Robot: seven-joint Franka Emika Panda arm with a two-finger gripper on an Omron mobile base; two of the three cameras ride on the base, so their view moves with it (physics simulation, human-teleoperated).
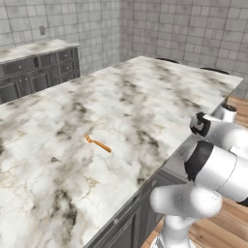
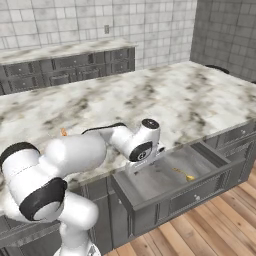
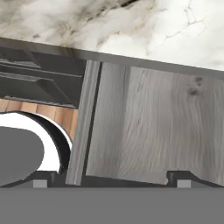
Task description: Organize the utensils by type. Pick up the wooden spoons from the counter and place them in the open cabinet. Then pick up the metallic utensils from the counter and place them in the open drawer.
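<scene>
Over the open drawer [image 2: 165, 175] at the near right edge of the bench [image 1: 145, 87], the pincer [image 3: 111, 177] hangs with its jaws spread wide and nothing between them; the hand view looks down on the drawer's bare wood-grain floor. One thin orange utensil [image 2: 184, 174] already lies inside the drawer, toward its right half, so I'd judge that drop done. A second thin orange utensil [image 1: 98, 143] sits out on the bench, well left of the arm and apart from everything else; in the right base view a bit of it peeks out past the arm's shoulder. That one is left to fetch and put in the drawer. No tan wooden spoons on the visible bench top, so that part is probably finished, but the wall cupboard isn't in frame and I can't confirm it. Writing: none readable anywhere, just a small logo on the robot's black wrist cap, too small to read, and no brands or labels on drawer fronts or the tiled wall.
</scene>
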